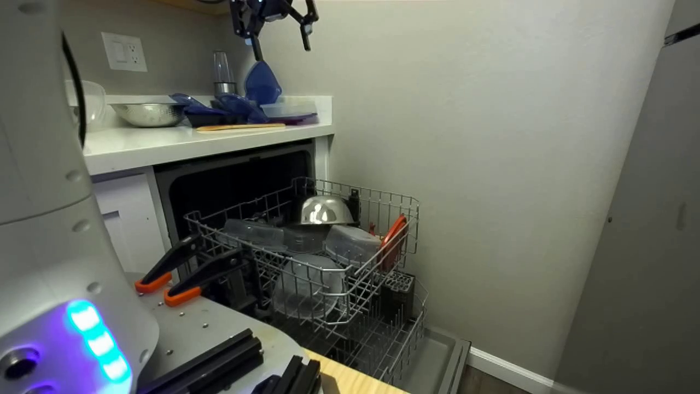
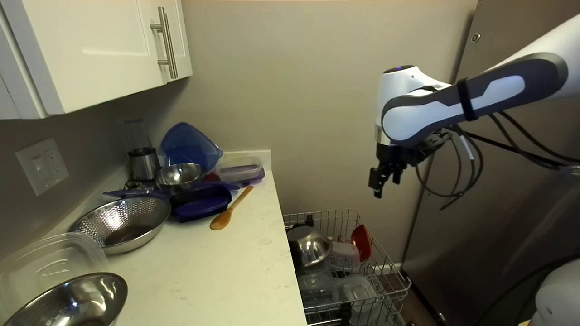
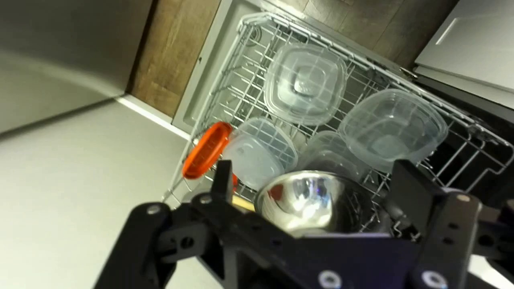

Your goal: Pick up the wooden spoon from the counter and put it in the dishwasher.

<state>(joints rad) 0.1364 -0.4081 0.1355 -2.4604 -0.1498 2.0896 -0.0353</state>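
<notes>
At the top of an exterior view, the gripper [image 1: 282, 47] hangs empty, jaws spread wide. Left of centre in an exterior view, the wooden spoon [image 2: 232, 208] lies flat on the counter [image 2: 244, 271]; too high a pinch could miss its thin handle, an off-line one bump the blue container [image 2: 201, 208] just beside it. Low in both exterior views, the dishwasher rack [image 1: 383, 192] has wire gaps a dropped spoon could slip through.

Spoon [image 2: 230, 209] on tabletop [image 2: 217, 280], right of tub [image 2: 204, 207] and colander [image 2: 122, 222] in an exterior view. Dishwasher [image 1: 235, 180] under tabletop, rack [image 1: 345, 268] sticking out, bowl [image 1: 326, 210] and containers [image 3: 307, 82] in it. Claw [image 2: 387, 186] above rack.
</notes>
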